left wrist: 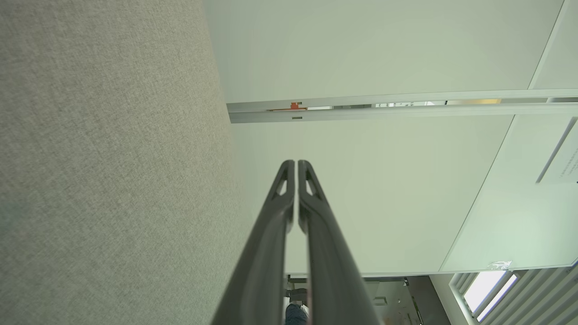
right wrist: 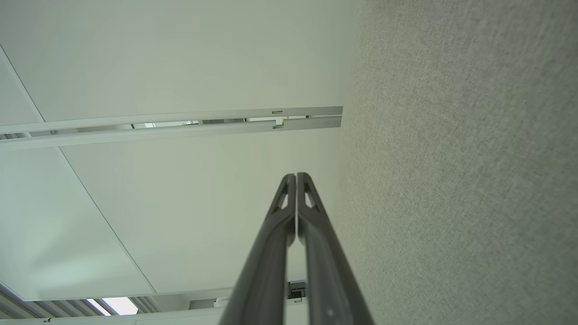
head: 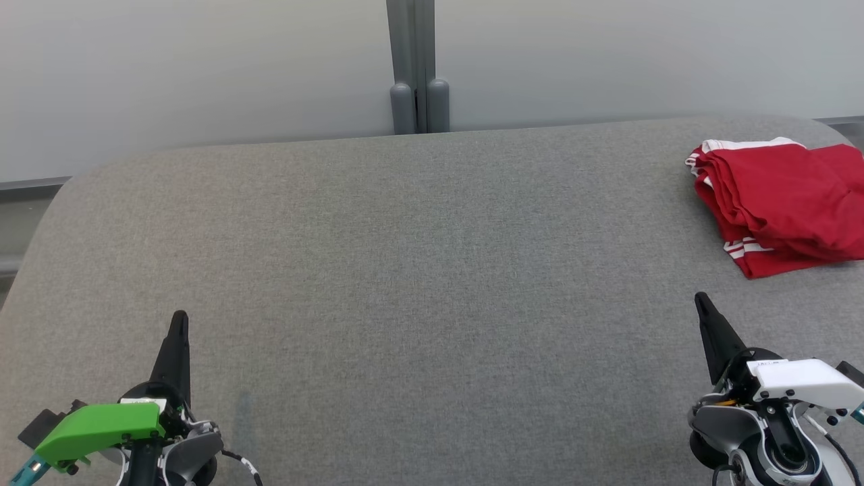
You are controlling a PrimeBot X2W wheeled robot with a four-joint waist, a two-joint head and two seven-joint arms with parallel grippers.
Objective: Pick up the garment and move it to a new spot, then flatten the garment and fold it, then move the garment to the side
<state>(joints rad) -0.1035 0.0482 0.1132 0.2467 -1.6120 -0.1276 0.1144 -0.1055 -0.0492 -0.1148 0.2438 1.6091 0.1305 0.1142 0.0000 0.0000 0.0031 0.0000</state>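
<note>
— Grey woven cloth covers the table [head: 432, 270]. Entry starts at the left: what is the left gripper [head: 179, 321] doing?
— It sits at the lower left over the cloth, under a green wrist cover [head: 101, 426]. The fingers point up the head view and are pressed together, with nothing between them. The left wrist view agrees: the two dark tips [left wrist: 295, 165] meet, with cloth to one side and pale wall panel behind.
— Centre of the table?
— Bare cloth. Behind the far edge a grey post [head: 418, 67] stands between two pale wall panels.
— Right gripper [head: 700, 301]?
— At the lower right, under a white wrist cover [head: 803, 378]. The fingers are closed tip to tip and hold nothing; the right wrist view shows the same [right wrist: 295, 177].
— And the garment [head: 783, 202]?
— Red with white striped trim, lying folded in layers on the far right of the table, partly cut off by the frame edge. It lies beyond the right gripper's tips and apart from them, and well apart from the left gripper.
</note>
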